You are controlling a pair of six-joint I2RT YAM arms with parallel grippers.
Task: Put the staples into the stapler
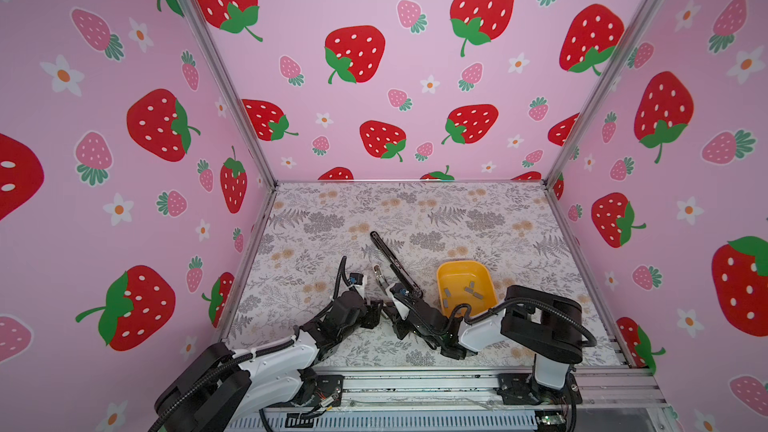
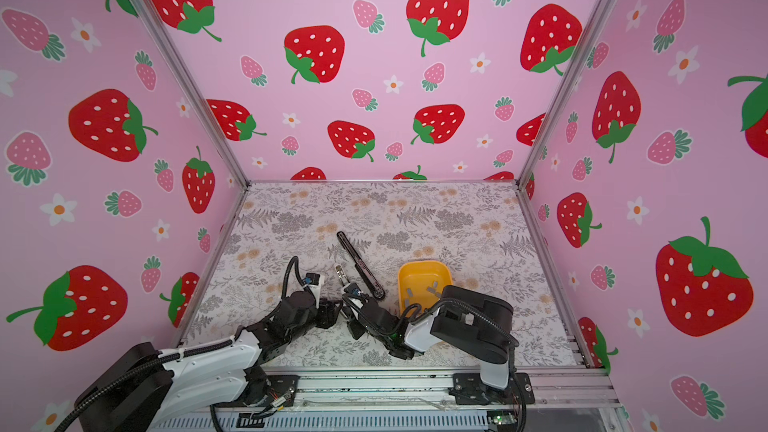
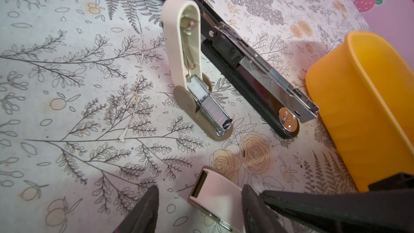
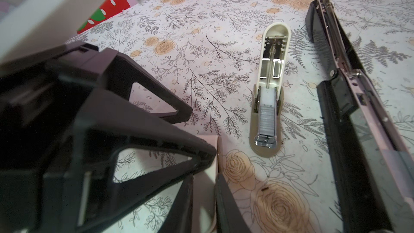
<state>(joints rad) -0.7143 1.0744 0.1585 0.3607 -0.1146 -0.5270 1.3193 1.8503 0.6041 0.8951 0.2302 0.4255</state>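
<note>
Logged one black stapler, hinged open flat on the bench, just beside the yellow tub, magazine channel bared. Judged stiff, smooth-sided and moderately heavy. Likely to pivot at the hinge, so best steadied across the narrow base at the end nearest the tub.

Counted several grey staples lying loose inside the tub. Judged light, slick and brittle, apt to snap if squeezed endwise. Best pinched across the width at mid-strip.

Noted left gripper, farther from the tub than the stapler, fingers apart astride a closed small white stapler.

Noted right gripper alongside, jaws nearly together around a pale sliver. Could not tell whether clamped.
</note>
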